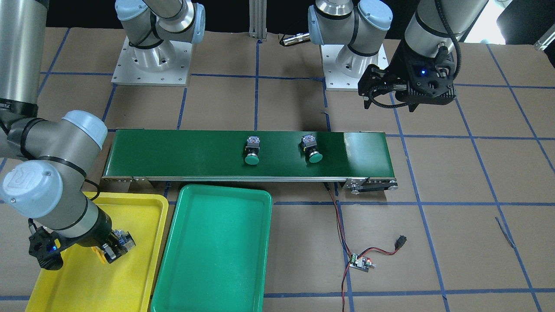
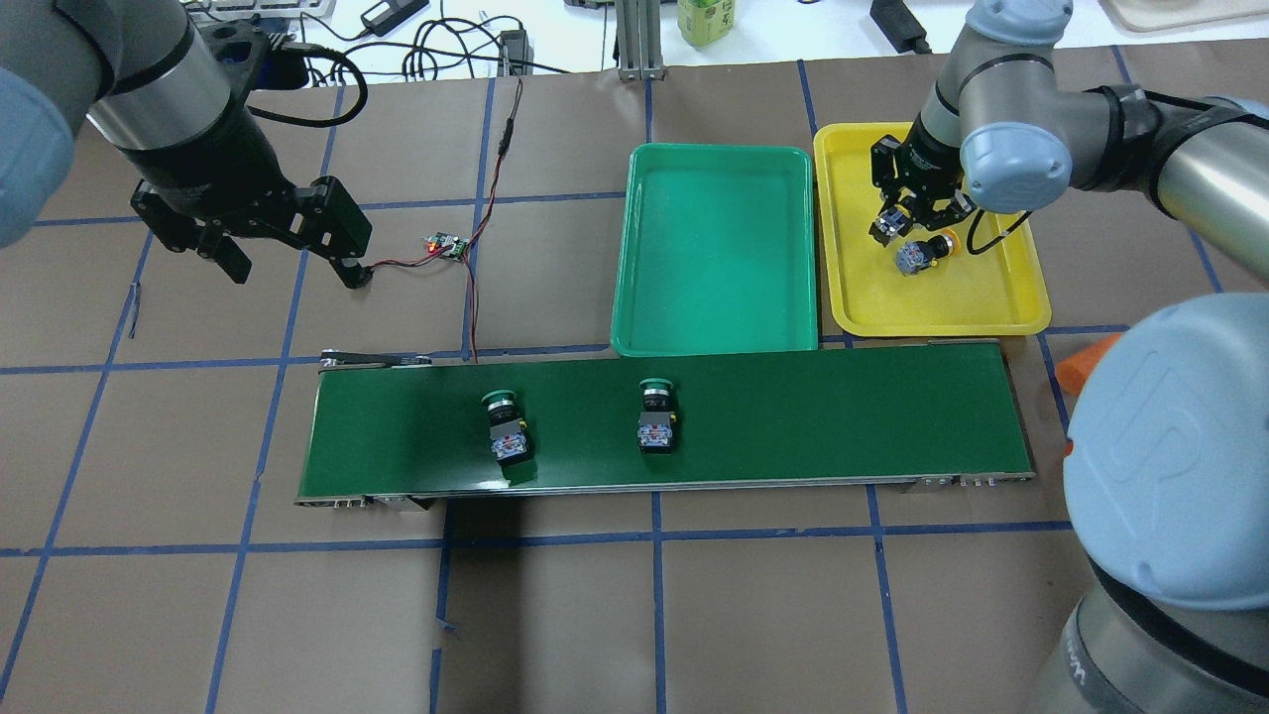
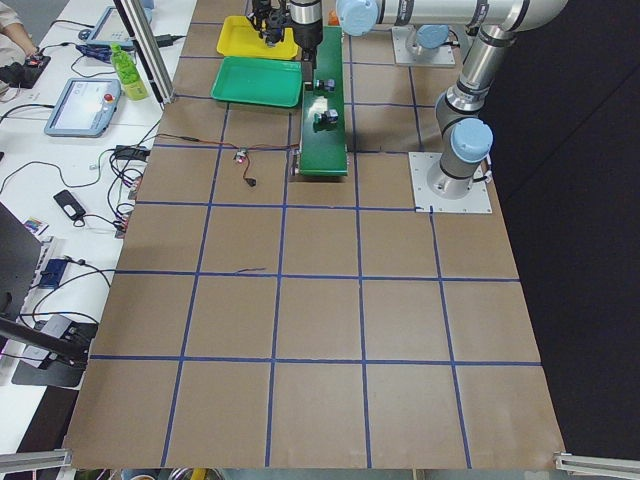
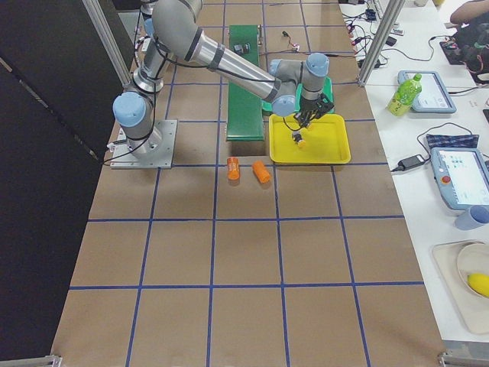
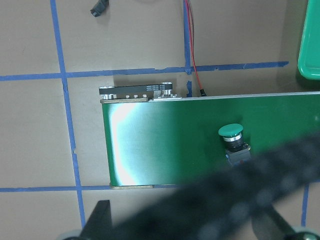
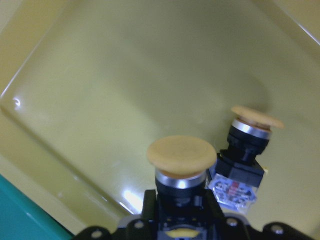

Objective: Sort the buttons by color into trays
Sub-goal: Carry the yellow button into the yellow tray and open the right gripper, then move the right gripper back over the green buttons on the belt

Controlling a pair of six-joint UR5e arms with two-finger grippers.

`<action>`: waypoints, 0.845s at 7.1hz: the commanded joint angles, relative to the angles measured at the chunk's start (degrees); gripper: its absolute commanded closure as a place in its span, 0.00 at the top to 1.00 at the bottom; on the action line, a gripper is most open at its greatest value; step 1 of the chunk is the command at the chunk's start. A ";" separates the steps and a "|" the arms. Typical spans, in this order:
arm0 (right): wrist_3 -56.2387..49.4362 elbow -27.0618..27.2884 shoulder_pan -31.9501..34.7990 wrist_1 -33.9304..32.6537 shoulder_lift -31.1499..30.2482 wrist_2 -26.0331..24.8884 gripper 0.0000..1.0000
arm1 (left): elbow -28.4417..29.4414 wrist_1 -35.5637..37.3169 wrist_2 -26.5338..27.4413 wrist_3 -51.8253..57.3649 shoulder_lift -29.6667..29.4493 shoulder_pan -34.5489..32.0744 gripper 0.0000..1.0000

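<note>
Two green buttons [image 2: 504, 421] [image 2: 656, 415] lie on their sides on the belt, also seen from the front [image 1: 252, 151] [image 1: 313, 150]. The green tray [image 2: 714, 248] holds nothing. Low over the yellow tray [image 2: 932, 322], my right gripper [image 2: 895, 223] is shut on a yellow button [image 6: 181, 155] by its black body. A second yellow button [image 6: 247, 145] lies in that tray just beside it. My left gripper [image 2: 292, 263] hangs open and holds nothing, above the table off the belt's left end. Its wrist view shows one green button [image 5: 234, 140].
The dark green conveyor belt [image 2: 793, 416] runs across the middle, right in front of both trays. A small controller board [image 2: 446, 245] with red and black wires lies near my left gripper. Two orange cylinders [image 4: 234, 168] [image 4: 262, 171] lie on the table beyond the belt's right end.
</note>
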 commanded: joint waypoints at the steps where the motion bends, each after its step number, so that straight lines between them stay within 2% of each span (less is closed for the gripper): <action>1: -0.75 0.48 -0.07 -3.61 1.62 -0.01 1.00 | 0.54 0.13 -0.54 -0.66 0.84 0.68 1.00; 3: -0.92 1.19 -0.16 -1.44 -1.51 -0.10 1.00 | -0.85 0.40 -0.46 -1.28 1.37 0.42 1.00; 5: -1.01 1.28 0.19 14.49 -12.64 0.34 1.00 | 1.33 3.36 0.24 -2.68 1.99 0.24 1.00; 6: -1.01 1.28 0.63 20.41 -18.88 0.43 1.00 | 0.21 0.34 0.16 -5.04 3.03 0.24 1.00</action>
